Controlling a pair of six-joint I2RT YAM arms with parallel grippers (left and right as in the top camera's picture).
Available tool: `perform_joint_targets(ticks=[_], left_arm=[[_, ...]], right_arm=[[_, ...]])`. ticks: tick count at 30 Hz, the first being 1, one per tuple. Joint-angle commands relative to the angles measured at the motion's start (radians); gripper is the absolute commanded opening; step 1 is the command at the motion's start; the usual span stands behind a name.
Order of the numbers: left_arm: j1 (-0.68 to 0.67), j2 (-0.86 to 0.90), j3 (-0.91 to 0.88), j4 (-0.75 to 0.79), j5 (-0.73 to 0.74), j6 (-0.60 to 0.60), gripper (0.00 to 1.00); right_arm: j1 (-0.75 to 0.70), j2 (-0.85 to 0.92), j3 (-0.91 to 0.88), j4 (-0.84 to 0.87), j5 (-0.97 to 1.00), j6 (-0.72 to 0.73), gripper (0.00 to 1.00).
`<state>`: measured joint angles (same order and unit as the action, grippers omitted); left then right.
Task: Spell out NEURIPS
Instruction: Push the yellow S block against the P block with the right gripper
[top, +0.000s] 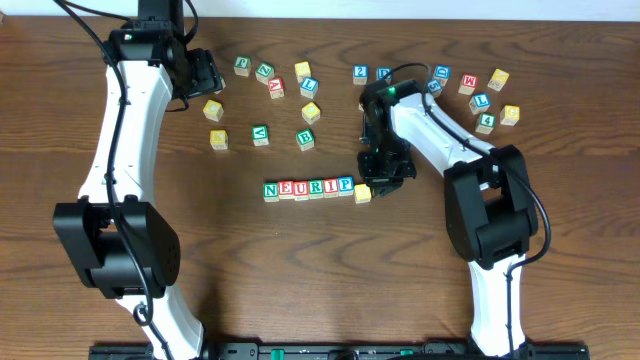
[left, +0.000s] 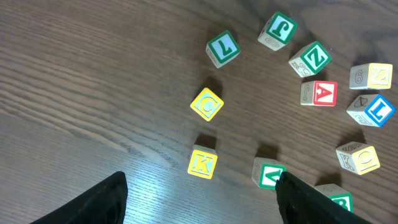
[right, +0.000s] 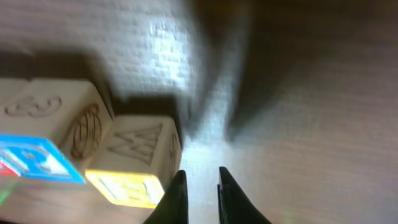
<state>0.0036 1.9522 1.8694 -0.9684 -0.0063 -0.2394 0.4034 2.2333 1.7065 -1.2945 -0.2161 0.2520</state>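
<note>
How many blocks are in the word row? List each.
7: N, E, U, R, I, P left to right, then a yellow block just after P, slightly lower. None appear hidden.

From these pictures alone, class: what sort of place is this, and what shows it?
Probably a robotics lab bench rather than a home: a left arm and a right arm stand at a wooden table, with loose letter blocks and a block row reading NEURIP.
</note>
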Motion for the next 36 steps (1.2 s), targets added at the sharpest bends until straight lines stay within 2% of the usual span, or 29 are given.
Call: perform_joint_targets(ticks=[1, 8, 13, 18, 22, 25, 28, 36], left_arm=[[-0.003, -0.003, -0.016, -0.003, -0.006, -0.006, 0.75], [-0.003, -0.003, -0.016, -0.003, -0.006, -0.006, 0.75], [-0.003, -0.003, -0.016, -0.008, -0.006, -0.006, 0.75], [-0.003, -0.003, -0.016, -0.014, -0.006, -0.005, 0.75], [-0.003, -0.003, -0.016, -0.014, -0.006, -0.005, 0.75], [-0.003, -0.003, -0.016, -0.014, -0.006, -0.005, 0.76], [-0.003, -0.003, -0.016, -0.013, -0.006, -0.005, 0.76], [-0.003, -0.003, -0.016, -0.013, -0.006, -0.006, 0.75]], right_arm=[[-0.005, -0.061, 0.035, -0.026, 0.006, 0.001, 0.11], [0.032, -0.092, 0.03, -0.12, 0.025, -0.014, 0.12], [0.061, -0.092, -0.006, -0.125, 0.053, -0.013, 0.11], [0.099, -0.097, -0.014, -0.128, 0.112, 0.042, 0.01], [0.142, -0.183, -0.016, -0.092, 0.219, 0.082, 0.02], [0.154, -0.244, -0.037, -0.06, 0.251, 0.084, 0.08], [0.15, -0.295, -0.144, 0.029, 0.23, 0.084, 0.12], [0.134, -0.297, -0.279, 0.16, 0.156, 0.076, 0.12]])
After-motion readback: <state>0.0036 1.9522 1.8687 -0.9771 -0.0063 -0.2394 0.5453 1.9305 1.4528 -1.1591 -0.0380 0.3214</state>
